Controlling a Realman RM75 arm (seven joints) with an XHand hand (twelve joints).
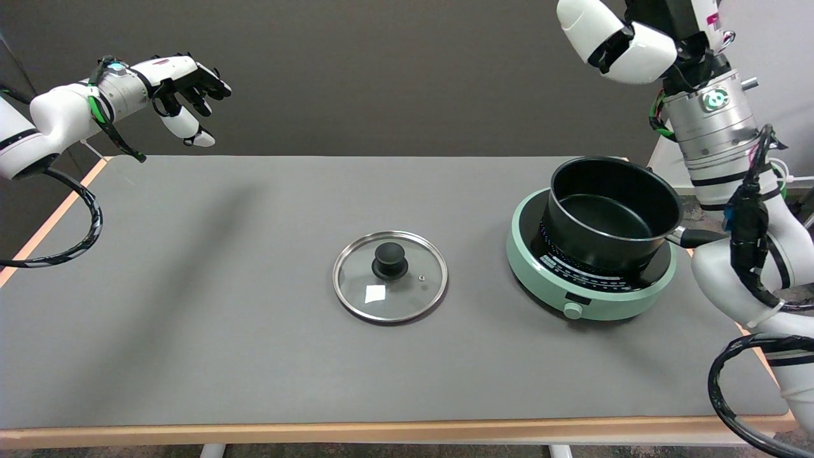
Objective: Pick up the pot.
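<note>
Black pot (610, 216) empty, on green cooker (588, 299); lid (390, 275) apart.

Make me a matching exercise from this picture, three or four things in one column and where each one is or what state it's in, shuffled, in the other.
Things:
1. pot
2. glass lid
3. hotplate
4. left hand

Places or states:
A. held in the air at the upper left
B. flat on the grey mat, knob up
C. mint green, under the pot
D. black, empty, uncovered

Pairs: 1-D, 2-B, 3-C, 4-A
</note>
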